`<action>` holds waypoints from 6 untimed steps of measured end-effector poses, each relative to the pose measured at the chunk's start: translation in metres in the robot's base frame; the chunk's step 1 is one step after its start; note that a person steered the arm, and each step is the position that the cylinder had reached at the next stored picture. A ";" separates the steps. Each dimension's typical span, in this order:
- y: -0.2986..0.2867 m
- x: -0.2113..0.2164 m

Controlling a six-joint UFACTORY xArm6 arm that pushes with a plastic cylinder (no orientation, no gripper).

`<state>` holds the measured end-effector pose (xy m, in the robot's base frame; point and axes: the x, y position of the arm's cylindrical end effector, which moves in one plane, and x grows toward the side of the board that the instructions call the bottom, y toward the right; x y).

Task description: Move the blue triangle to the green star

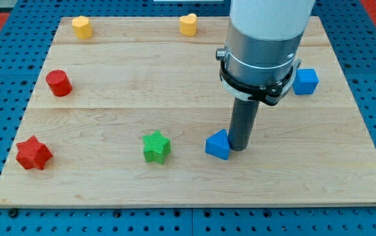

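The blue triangle [218,145] lies on the wooden board [109,111] a little below its middle. The green star [156,147] sits to its left, about a block's width away. My tip [239,148] rests on the board right against the blue triangle's right side. The rod rises from there into the arm's grey and white body [261,46] at the view's top.
A blue cube [305,82] lies at the right, partly behind the arm. A red star [33,153] sits at the lower left, a red cylinder [59,83] at the left. A yellow block [82,27] and a yellow heart [188,24] lie along the top edge.
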<state>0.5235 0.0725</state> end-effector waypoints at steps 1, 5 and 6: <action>-0.002 0.000; 0.031 0.031; 0.083 -0.015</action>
<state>0.5089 0.1556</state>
